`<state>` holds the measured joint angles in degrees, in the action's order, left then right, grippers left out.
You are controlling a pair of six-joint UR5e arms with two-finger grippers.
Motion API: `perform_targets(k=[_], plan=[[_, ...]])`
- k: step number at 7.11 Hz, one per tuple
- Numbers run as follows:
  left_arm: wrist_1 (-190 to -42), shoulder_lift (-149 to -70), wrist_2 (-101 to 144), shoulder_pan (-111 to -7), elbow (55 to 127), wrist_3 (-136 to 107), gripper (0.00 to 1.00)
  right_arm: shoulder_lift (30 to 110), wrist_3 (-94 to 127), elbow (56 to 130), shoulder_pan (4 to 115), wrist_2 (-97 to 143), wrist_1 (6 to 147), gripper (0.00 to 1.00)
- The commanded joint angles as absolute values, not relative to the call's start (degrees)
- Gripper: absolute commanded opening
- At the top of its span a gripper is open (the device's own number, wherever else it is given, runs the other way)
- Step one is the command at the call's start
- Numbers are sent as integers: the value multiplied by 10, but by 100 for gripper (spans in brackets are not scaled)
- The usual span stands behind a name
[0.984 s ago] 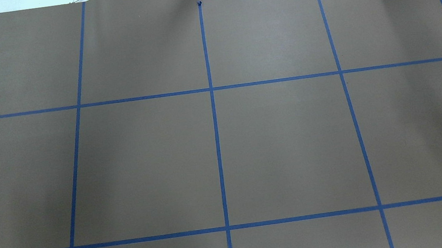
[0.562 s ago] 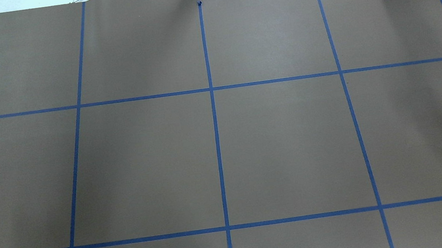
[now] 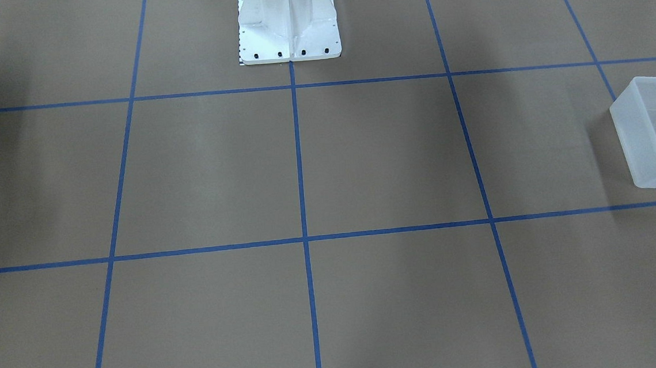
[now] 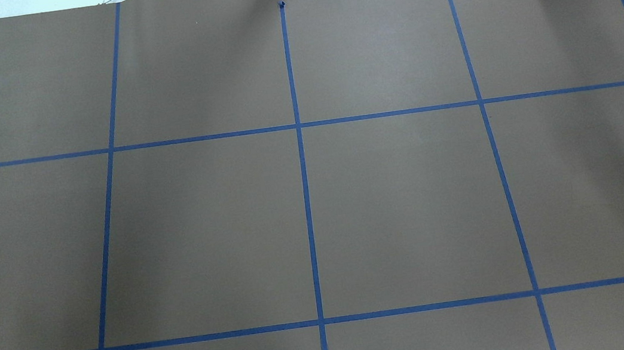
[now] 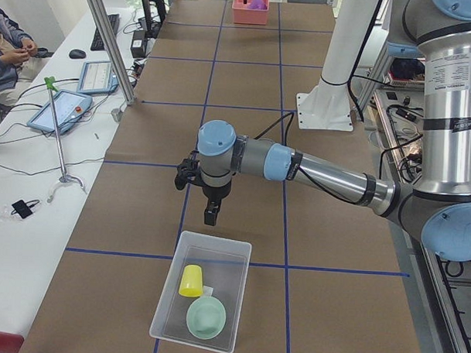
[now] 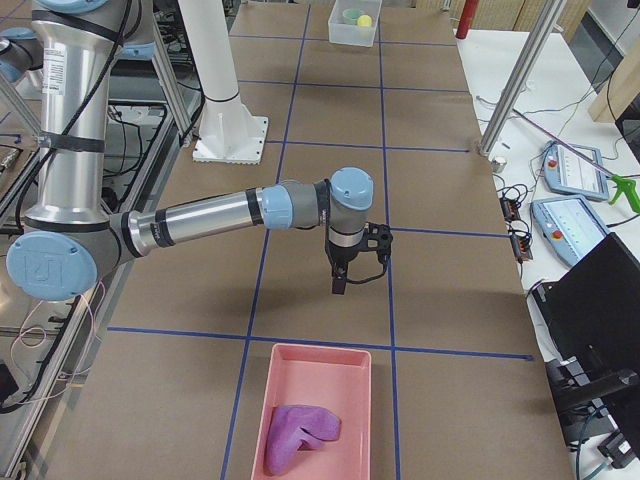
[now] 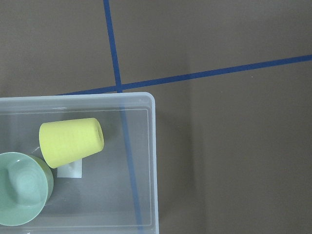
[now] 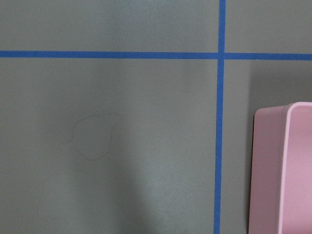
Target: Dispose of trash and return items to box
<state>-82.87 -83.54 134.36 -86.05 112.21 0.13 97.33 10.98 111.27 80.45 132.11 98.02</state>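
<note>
The translucent box stands at the table's left end and holds the yellow cup, lying on its side, and the mint-green bowl. The left wrist view looks down on the box, the cup and the bowl. My left gripper hangs above the table just beyond the box; I cannot tell whether it is open or shut. My right gripper hangs above bare table short of a pink bin that holds crumpled purple trash; I cannot tell its state either.
The white robot pedestal stands at the middle of the robot's side of the table. The pink bin's corner shows in the right wrist view. An operator's table with tablets and a metal post runs along the far side.
</note>
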Motion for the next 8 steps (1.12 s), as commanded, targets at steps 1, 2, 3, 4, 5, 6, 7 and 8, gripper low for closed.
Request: perform_targets(k=[1, 2, 3, 4, 5, 6, 7, 8], plan=[[-832, -836, 1344, -860, 1122, -3, 97, 973, 90, 1105, 811, 1321, 981, 100], [-835, -837, 1344, -860, 1122, -1, 98, 973, 90, 1105, 811, 1322, 980, 100], [-834, -838, 1344, -860, 1112, -3, 98, 972, 90, 1104, 811, 1322, 980, 100], [-835, -838, 1344, -860, 1113, -4, 98, 972, 90, 1105, 811, 1322, 980, 100], [-834, -838, 1344, -860, 1113, -4, 98, 972, 90, 1107, 813, 1322, 981, 100], [-834, -838, 1345, -860, 1112, -4, 98, 972, 90, 1106, 814, 1322, 981, 100], [-834, -838, 1345, -860, 1114, -4, 98, 973, 90, 1106, 814, 1323, 981, 100], [-834, -838, 1345, -860, 1115, -4, 98, 972, 89, 1105, 814, 1322, 980, 100]])
